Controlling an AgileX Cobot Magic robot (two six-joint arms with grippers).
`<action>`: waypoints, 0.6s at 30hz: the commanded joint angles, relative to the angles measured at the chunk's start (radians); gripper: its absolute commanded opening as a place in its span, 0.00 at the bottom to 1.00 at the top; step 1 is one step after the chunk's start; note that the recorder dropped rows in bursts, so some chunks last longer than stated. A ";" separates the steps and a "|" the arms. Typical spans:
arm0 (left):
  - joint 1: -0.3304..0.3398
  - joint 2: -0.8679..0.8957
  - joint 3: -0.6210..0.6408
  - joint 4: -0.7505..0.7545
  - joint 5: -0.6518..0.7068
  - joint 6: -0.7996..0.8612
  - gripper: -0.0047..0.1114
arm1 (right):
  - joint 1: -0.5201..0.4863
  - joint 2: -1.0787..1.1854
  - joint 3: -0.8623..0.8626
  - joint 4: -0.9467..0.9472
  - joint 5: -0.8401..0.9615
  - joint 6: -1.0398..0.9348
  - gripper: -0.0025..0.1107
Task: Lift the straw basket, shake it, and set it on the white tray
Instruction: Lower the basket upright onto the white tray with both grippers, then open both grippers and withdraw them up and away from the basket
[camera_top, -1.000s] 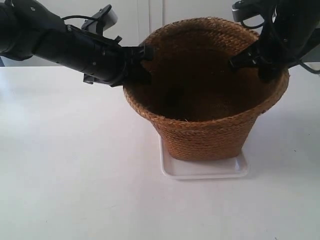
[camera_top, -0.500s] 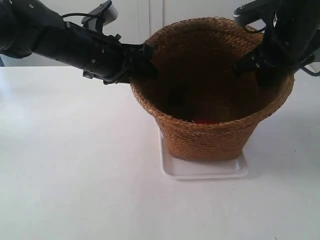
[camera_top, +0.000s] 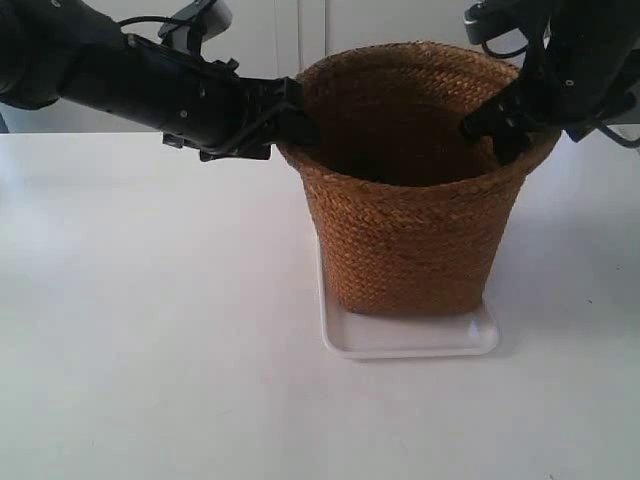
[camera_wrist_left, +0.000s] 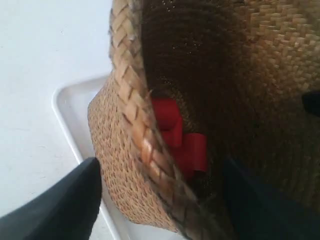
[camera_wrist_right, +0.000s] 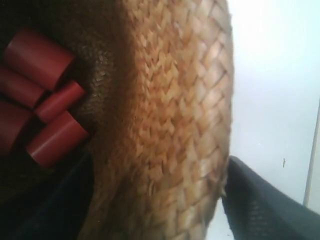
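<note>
Several red cylinders (camera_wrist_right: 45, 100) lie clustered, touching one another, open ends showing; the left wrist view catches them (camera_wrist_left: 180, 142) too. The white desk (camera_top: 150, 350) is matte. A pale wall (camera_top: 270, 40) with a vertical seam stands behind.

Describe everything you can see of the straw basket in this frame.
The straw basket is a tall, tapered bucket of golden-brown braided straw with a thick plaited rim and a dark inside. It stands upright, its base apparently resting on the white tray, whose edge shows below it. The left tool and the right tool straddle the rim wall at opposite sides, one finger inside and one outside. Red cylindrical pieces lie inside at the bottom.
</note>
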 joint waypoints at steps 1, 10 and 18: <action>0.005 -0.024 -0.031 0.000 0.018 0.008 0.66 | -0.012 -0.014 0.000 -0.010 -0.015 0.003 0.62; 0.024 -0.051 -0.045 0.004 0.044 0.008 0.66 | -0.012 -0.101 -0.004 -0.010 -0.089 0.015 0.62; 0.023 -0.175 -0.045 0.040 0.043 0.008 0.62 | -0.012 -0.212 -0.004 -0.008 -0.050 0.034 0.61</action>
